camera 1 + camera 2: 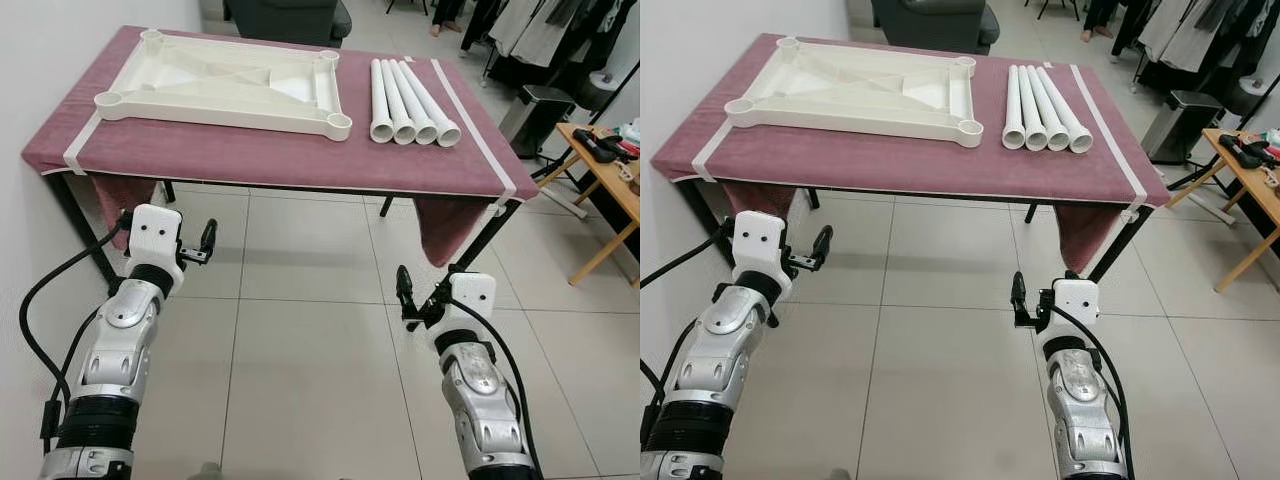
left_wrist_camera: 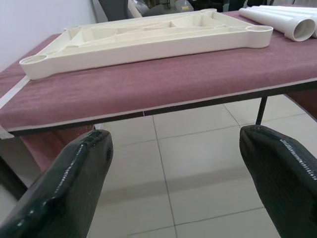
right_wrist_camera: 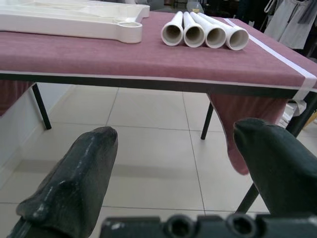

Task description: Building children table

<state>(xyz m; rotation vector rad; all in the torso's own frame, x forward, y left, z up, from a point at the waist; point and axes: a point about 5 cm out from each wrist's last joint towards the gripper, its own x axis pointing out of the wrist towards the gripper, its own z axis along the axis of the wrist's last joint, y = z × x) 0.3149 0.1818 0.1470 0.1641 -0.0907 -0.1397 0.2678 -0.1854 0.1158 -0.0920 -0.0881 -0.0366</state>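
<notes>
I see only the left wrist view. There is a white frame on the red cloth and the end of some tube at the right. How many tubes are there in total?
Observer: Four white tubes lie side by side to the right of the upside-down tabletop.
Operator: Where is the right gripper? Does it hold something?
Observer: The right gripper is just above table height, in front of the table's near right leg, open and holding nothing.
Operator: And my left gripper?
Observer: The left gripper is also open, in front of the table edge near its left end.
Operator: Is something beside the table?
Observer: Yes, a wooden side table stands at the right.
</notes>
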